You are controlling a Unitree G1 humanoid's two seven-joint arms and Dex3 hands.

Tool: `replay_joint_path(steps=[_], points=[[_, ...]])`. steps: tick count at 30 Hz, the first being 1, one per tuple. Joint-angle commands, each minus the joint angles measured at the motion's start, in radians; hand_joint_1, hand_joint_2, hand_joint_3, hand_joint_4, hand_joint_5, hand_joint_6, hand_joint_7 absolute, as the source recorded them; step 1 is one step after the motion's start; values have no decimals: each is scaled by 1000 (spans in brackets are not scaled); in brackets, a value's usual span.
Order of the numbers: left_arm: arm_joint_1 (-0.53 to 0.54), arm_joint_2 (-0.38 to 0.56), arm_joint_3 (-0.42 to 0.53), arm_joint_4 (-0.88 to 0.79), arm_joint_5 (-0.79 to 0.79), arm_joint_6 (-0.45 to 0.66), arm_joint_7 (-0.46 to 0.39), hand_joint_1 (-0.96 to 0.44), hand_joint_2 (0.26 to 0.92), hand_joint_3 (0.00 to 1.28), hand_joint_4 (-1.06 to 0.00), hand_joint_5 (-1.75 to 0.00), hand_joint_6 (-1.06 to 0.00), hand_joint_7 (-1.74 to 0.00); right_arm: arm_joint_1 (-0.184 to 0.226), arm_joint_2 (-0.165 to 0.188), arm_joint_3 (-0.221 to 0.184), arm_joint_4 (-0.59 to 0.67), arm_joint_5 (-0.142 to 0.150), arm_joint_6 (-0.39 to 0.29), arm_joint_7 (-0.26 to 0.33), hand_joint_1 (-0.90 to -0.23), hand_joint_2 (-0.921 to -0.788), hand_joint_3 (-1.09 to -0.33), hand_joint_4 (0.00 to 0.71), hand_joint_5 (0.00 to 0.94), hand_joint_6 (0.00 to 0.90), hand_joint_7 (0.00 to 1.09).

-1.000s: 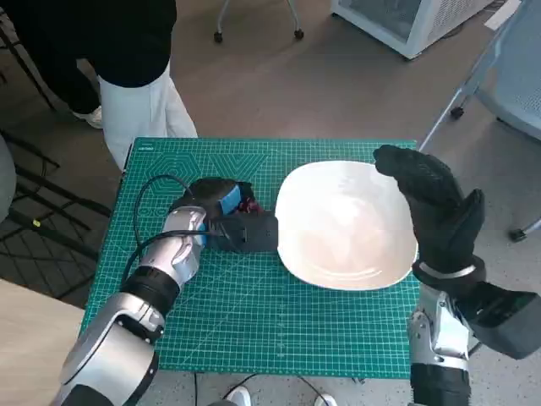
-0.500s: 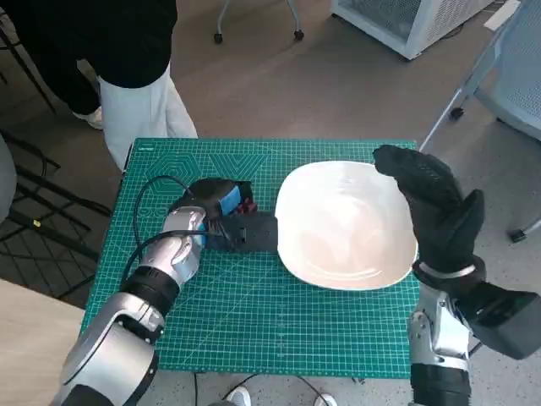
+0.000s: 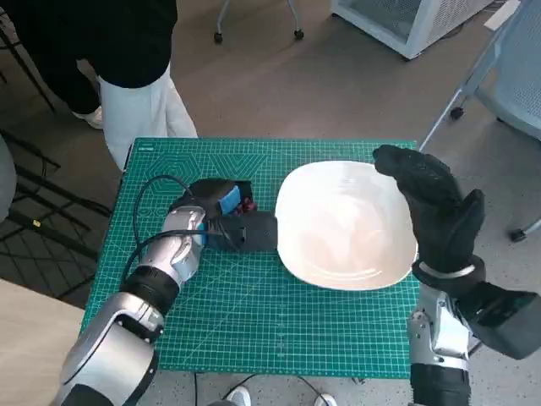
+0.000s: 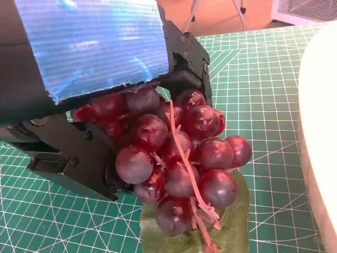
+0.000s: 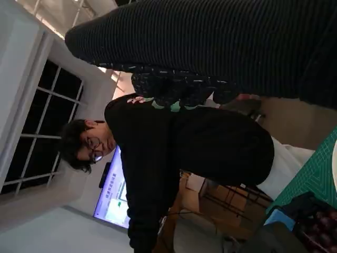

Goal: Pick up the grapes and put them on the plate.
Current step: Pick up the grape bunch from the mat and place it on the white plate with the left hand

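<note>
Nearest, at the table's near right corner, right hand (image 3: 439,211) raised upright above the plate's right edge, fingers held together and slightly bent, gripping nothing; only a dark knitted band (image 5: 221,47) of it in the right wrist view, fingers there not clear enough to judge.

On the left, pale forearm reaching across the green cutting mat (image 3: 254,330) to the left hand (image 3: 226,216), low on the mat just left of the plate; fingers closed round the grapes (image 4: 174,158), holding the bunch; blue tape (image 4: 95,45) over the hand's back; black fingers (image 4: 79,158) pressed against the dark red fruit, with a pale stem running down the middle and a green leaf (image 4: 231,232) under the lowest grapes; whether bunch touches mat or hangs just above it, cannot tell; a small patch of red (image 3: 247,205) between hand and plate in the head view.

White plate (image 3: 338,224) on the mat's right half, rim just beside the left hand, grapes not on it.

Black cable (image 3: 148,199) looping over the mat behind the left wrist.

Beyond the table's far left corner, a person (image 3: 127,68) in a dark top and white trousers; same person (image 5: 174,153) in the right wrist view; farther off, chair wheels (image 3: 258,34) and a white cabinet (image 3: 406,21) on the floor.
</note>
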State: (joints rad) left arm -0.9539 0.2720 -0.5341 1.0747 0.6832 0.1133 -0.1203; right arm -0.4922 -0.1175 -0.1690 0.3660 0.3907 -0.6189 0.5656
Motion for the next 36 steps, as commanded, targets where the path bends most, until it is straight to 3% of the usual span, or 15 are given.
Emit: replay_joint_path(steps=[1, 15, 19, 23, 30, 36], points=[[28, 12, -4, 4, -1, 3, -25, 2, 921, 214, -488, -1363, -488, -1335, 23, 5, 2, 5, 0, 8, -1, -521, -921, -615, 264, 3, -1, 479], [82, 83, 15, -208, -1, -1, -51, 3, 921, 256, -440, -1411, -444, -1382, 24, 7, -1, 9, 0, 7, -3, -519, -921, -612, 265, 3, -1, 480], [115, 113, 28, -322, 1, 10, -66, 3, 921, 257, -440, -1409, -443, -1383, 23, 8, 0, 6, 1, 10, -6, -515, -921, -613, 265, 3, -1, 481], [154, 145, 49, -456, 3, 26, -88, 4, 921, 243, -479, -1447, -457, -1276, 23, 10, 1, 2, 0, 12, -9, -514, -921, -615, 265, 2, -1, 482], [253, 223, 134, -832, 6, 64, -137, 3, 921, 217, -544, -1347, -440, -1313, 15, 8, -5, 10, 4, 9, -12, -514, -921, -614, 266, 2, -1, 486], [300, 249, 179, -981, 14, 60, -134, 3, 921, 187, -604, -1290, -450, -1294, 10, 10, -9, 19, 4, 4, -12, -513, -921, -614, 266, 2, 0, 487]])
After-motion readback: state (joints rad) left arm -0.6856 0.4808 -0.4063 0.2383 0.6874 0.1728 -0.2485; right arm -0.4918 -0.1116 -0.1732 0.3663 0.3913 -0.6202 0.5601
